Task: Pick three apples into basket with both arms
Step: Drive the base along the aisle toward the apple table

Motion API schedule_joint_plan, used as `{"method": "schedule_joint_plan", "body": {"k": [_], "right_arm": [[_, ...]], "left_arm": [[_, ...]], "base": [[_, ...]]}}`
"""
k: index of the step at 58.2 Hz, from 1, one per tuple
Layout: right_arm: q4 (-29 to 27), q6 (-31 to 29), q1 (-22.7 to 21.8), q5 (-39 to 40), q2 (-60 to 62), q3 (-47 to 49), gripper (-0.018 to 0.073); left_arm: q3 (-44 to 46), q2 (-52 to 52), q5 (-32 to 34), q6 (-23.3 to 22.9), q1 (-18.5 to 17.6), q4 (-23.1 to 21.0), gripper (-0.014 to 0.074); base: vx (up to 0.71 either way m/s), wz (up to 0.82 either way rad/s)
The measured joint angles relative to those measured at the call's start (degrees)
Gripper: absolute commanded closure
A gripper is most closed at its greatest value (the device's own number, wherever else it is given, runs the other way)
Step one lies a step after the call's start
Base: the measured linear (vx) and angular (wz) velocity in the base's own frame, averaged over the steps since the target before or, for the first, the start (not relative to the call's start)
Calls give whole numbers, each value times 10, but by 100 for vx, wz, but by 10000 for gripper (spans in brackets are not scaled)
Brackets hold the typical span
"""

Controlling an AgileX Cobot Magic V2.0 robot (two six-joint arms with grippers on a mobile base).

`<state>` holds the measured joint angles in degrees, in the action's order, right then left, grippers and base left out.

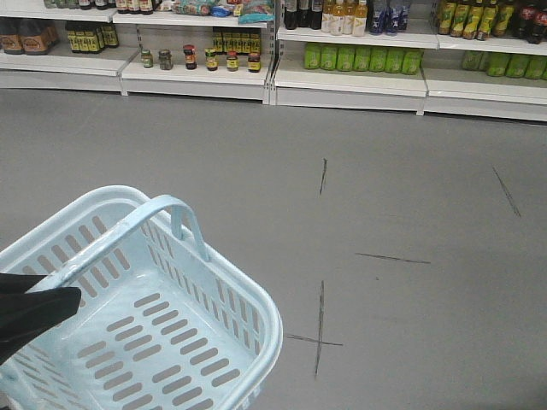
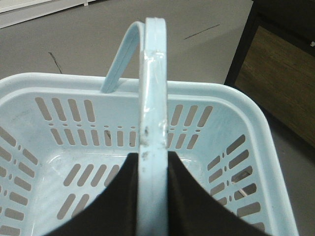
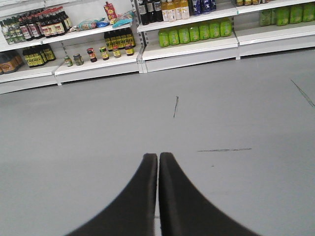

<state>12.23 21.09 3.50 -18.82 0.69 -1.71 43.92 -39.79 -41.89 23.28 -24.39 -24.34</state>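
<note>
Black fingers point(image 2: 118, 196) of the left hand point(image 2: 151, 157) pinch one swing handle point(image 2: 153, 73) of the basket point(image 2: 64, 81), which looks empty and hangs tilted above the floor point(image 1: 410, 213). Held by that thin bar alone, I'd say it could swing or slip once fruit lands. Right hand point(image 3: 158, 158) is closed on nothing. No apples show anywhere, and the left gripper is partly in view.

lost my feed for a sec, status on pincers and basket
Left pincer shut on basket handle. Right pincer shut, empty. Basket holds no apples, none in view. Floor ahead, shelves beyond.
</note>
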Motion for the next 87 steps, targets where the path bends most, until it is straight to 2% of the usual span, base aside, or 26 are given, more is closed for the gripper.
{"method": "schedule_joint_plan", "body": {"k": [47, 87], "right_arm": [[0, 0, 0, 0, 0, 0, 564], [0, 0, 0, 0, 0, 0, 564]], "left_arm": [[0, 0, 0, 0, 0, 0, 603], [0, 0, 0, 0, 0, 0, 603]], "base": [[19, -11], [15, -48]]}}
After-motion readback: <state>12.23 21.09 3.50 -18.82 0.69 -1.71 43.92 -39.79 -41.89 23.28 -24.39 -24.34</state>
